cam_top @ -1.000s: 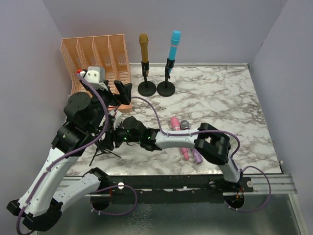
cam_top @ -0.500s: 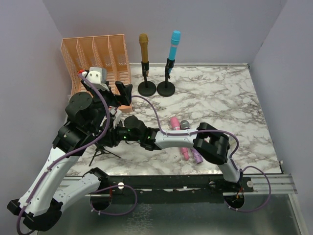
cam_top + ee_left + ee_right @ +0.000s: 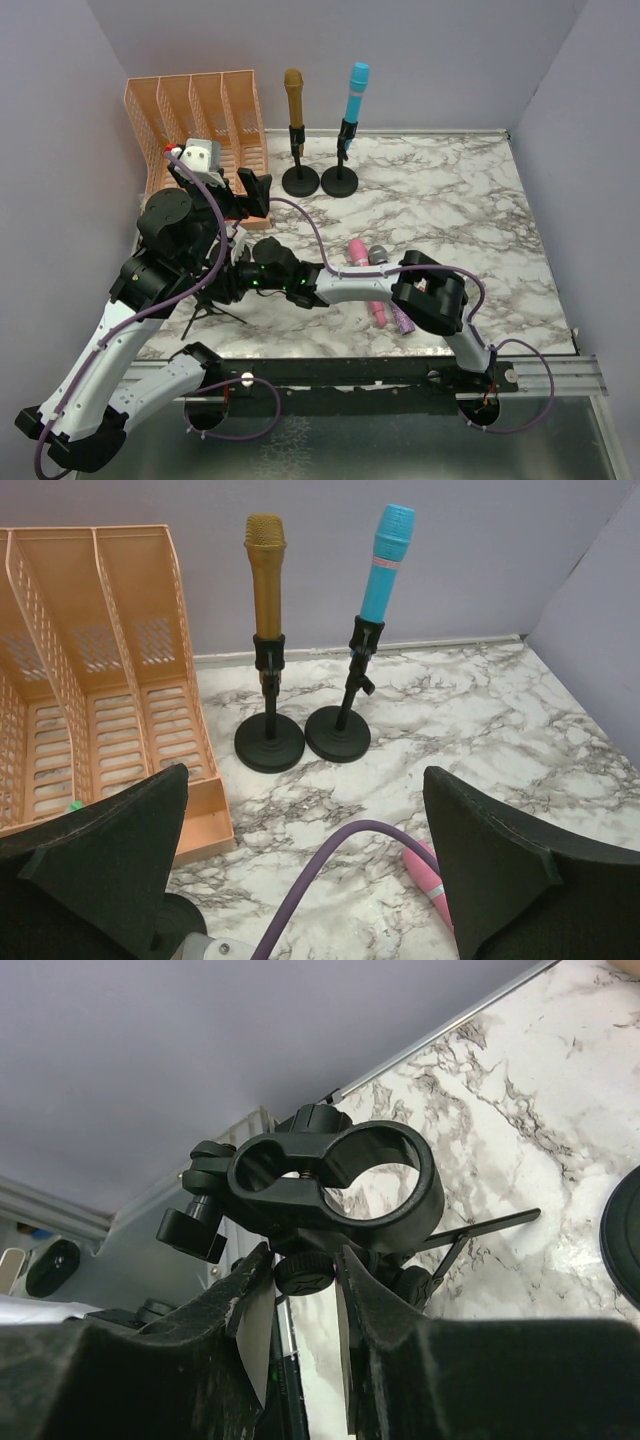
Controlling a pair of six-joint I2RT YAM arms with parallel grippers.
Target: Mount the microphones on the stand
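Gold microphone (image 3: 265,575) and cyan microphone (image 3: 385,565) stand clipped upright at the back; pink microphone (image 3: 358,252) and purple microphone (image 3: 378,256) lie side by side; tripod stand (image 3: 335,1175) sits front-left.

The rack (image 3: 195,105) sits back left, tripod stand (image 3: 330,1175) before it, microphones (image 3: 357,250) lying right.

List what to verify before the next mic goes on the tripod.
1. Right pincer clamped on the tripod stem, under the clip: ok.
2. Both clip rings empty: ok.
3. Left pincer open and empty: ok.
4. Pink mic and purple mic lying free on the table: ok.
5. Tripod feet all down: cannot tell, partly hidden.
6. Gold mic and blue mic seated in their stands: ok.
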